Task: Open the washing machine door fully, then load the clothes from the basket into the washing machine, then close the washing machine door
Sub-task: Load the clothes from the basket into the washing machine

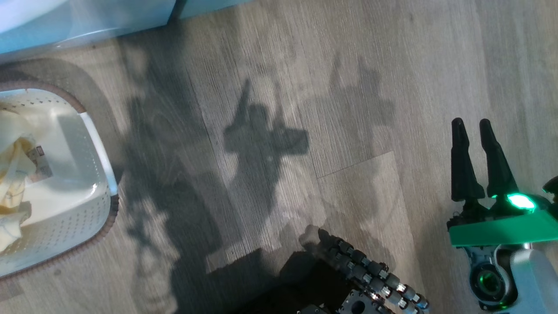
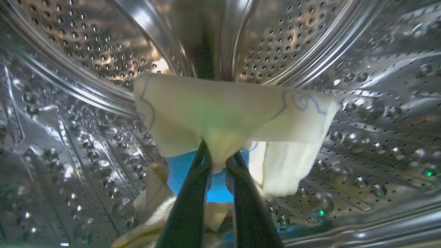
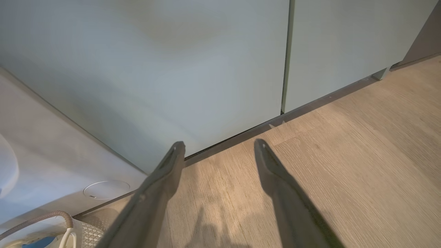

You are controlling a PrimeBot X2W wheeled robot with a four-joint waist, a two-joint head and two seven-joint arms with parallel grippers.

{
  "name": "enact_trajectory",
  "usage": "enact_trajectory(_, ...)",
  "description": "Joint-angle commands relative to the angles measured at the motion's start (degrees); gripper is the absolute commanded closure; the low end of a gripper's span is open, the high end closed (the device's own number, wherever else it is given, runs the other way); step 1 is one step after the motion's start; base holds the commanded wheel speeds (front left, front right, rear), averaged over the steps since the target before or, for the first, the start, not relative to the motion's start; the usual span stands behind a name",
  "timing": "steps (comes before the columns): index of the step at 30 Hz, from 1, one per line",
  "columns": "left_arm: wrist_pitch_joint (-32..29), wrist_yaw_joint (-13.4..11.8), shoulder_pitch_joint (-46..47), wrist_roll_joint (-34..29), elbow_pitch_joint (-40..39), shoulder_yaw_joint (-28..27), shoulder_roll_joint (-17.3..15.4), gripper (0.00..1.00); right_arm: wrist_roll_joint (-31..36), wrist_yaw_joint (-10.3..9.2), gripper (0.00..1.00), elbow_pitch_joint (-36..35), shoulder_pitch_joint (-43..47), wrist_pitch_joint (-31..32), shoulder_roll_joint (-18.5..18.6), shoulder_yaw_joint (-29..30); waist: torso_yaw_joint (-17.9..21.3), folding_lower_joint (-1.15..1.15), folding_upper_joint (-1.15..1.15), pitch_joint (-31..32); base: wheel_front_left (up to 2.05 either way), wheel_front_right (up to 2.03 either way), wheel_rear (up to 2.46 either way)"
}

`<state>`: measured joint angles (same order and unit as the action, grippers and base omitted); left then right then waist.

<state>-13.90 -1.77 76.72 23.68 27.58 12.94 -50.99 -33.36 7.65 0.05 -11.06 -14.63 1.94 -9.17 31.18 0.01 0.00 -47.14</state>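
Clothes (image 2: 224, 117) inside the washing machine (image 2: 86, 51) drum, others in the basket (image 1: 89, 205)

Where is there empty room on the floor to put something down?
Bare wood floor stretches between the basket on the left and the right end effector, up to the pale green cabinets. The basket's left side is crowded with clothes. The drum is crowded too, where the left end effector pinches clothes.

The basket (image 1: 76, 216) runs off the head view's left edge.
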Motion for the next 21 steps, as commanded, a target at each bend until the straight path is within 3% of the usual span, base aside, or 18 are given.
enact_trajectory(1, 0.6, -0.69, 0.57, -0.35, -0.12, -1.74, -2.39, 1.0, -0.3, -0.16, 0.0, -1.58, 0.85, -0.37, 0.94, -0.33, -0.18, -0.01, 0.0, -0.12, 0.0, 0.0, 0.0)
enact_trajectory(3, 0.14, -0.8, 0.14, 0.54, 1.68, -1.77, -1.48, 1.0, -0.07, -0.16, 0.0, -1.59, 0.73, -0.37, 0.94, -0.25, -0.54, -0.01, 0.0, -0.11, 0.0, 0.0, 0.0)
enact_trajectory(4, -0.17, -0.87, -0.06, 1.03, 2.42, -1.83, -1.03, 0.95, 0.06, -0.16, 0.0, -1.62, 0.67, -0.37, 0.94, -0.16, -0.82, -0.01, 0.0, -0.1, 0.0, 0.0, 0.0)
enact_trajectory(5, -0.45, -0.95, -0.26, 1.32, 2.99, -1.78, -0.7, 0.61, 0.19, -0.16, 0.0, -1.65, 0.58, -0.37, 0.94, -0.05, -1.1, -0.01, 0.0, -0.1, 0.0, 0.0, 0.0)
enact_trajectory(6, -0.72, -0.73, -0.47, 1.54, 3.34, -1.53, -0.37, 0.09, 0.38, -0.16, 0.0, -1.68, 0.49, -0.37, 0.94, 0.15, -1.46, -0.01, 0.0, -0.1, 0.0, 0.0, 0.0)
enact_trajectory(7, -0.63, -0.56, -0.6, 1.84, 3.51, -1.43, 0.04, 0.0, 0.58, -0.16, 0.0, -1.7, 0.39, -0.37, 0.94, 0.34, -1.85, -0.01, 0.0, -0.06, 0.0, 0.0, 0.0)
enact_trajectory(15, 2.81, -0.5, -2.53, 2.15, 3.85, -0.24, 2.76, 0.0, 2.57, -0.16, 0.0, -1.68, -0.3, -0.37, 0.94, 2.04, -5.33, -0.01, 0.0, 1.2, 0.0, 0.0, 0.0)
enact_trajectory(21, 11.51, -1.14, -9.7, 4.13, 2.67, -0.24, 7.95, 0.0, 5.92, -0.16, 0.0, -1.83, -0.44, -0.37, 0.94, 4.42, -10.28, -0.01, 0.0, 5.14, 0.0, 0.0, 0.0)
